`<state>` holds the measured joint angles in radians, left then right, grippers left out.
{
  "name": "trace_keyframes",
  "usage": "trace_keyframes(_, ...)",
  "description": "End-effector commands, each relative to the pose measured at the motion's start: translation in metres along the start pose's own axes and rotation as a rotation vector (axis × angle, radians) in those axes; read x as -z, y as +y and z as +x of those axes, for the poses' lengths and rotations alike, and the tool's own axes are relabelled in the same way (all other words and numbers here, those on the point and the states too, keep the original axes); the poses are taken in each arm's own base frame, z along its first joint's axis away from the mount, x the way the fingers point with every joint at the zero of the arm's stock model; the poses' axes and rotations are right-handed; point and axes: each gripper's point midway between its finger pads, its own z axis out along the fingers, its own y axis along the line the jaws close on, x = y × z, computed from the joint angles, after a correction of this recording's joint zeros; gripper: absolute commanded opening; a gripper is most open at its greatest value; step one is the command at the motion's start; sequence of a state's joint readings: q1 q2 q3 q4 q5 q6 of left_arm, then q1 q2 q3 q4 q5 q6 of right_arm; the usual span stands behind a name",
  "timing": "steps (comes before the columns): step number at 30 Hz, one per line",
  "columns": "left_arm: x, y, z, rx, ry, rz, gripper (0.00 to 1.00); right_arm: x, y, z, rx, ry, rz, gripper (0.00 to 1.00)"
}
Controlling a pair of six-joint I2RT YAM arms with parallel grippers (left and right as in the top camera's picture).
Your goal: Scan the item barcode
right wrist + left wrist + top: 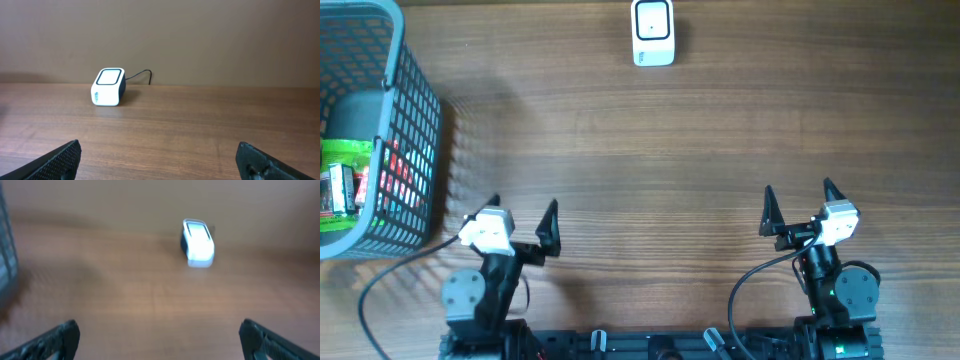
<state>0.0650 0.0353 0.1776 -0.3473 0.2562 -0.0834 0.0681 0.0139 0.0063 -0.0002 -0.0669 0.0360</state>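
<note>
A white barcode scanner with a dark window stands at the table's far edge; it also shows in the left wrist view as a blurred scanner and in the right wrist view as the scanner with its cable. Items, among them a green package and a small dark and white box, lie in a grey basket at the far left. My left gripper is open near the front, just right of the basket, and holds nothing. My right gripper is open at the front right, also with nothing in it.
Bare wooden tabletop spreads between the grippers and the scanner. The basket's wire wall shows at the left edge of the left wrist view. Black cables run from both arms at the front edge.
</note>
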Motion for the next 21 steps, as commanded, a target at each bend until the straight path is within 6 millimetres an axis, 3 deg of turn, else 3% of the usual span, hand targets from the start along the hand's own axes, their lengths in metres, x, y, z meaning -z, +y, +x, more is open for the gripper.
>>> trace_keyframes(1, 0.029, -0.024, -0.065, 0.092, -0.011, 0.042, 1.0, 0.0, -0.002, 0.0, 0.01, -0.001, 0.011, 1.0)
trace_keyframes(6, 0.05, -0.05, -0.14, 0.151, 0.163, 0.059, 1.0, 0.0, -0.002, 0.0, 0.009, -0.001, 0.011, 1.0)
trace_keyframes(10, 0.052, -0.066, -0.196, 0.213, 0.341, 0.063, 1.0, 0.0, -0.002, 0.0, 0.01, -0.001, 0.011, 1.0)
trace_keyframes(14, 0.033, -0.067, -0.24, 0.217, 0.353, 0.061, 1.0, 0.0, -0.002, 0.0, 0.009, -0.001, 0.011, 1.0)
trace_keyframes(18, 0.002, -0.057, -0.258, 0.21, 0.325, 0.036, 0.98, 0.0, -0.002, 0.0, 0.01, -0.001, 0.011, 1.0)
trace_keyframes(19, -0.005, -0.052, -0.259, 0.229, 0.322, 0.013, 0.78, 0.0, -0.002, 0.0, 0.01, -0.001, 0.011, 1.0)
trace_keyframes(20, -0.012, -0.042, -0.259, 0.268, 0.318, -0.038, 0.64, 0.0, -0.002, 0.0, 0.01, -0.001, 0.011, 1.0)
trace_keyframes(21, -0.019, -0.029, -0.259, 0.306, 0.31, -0.109, 0.57, 0.0, -0.002, 0.0, 0.009, -0.001, 0.011, 1.0)
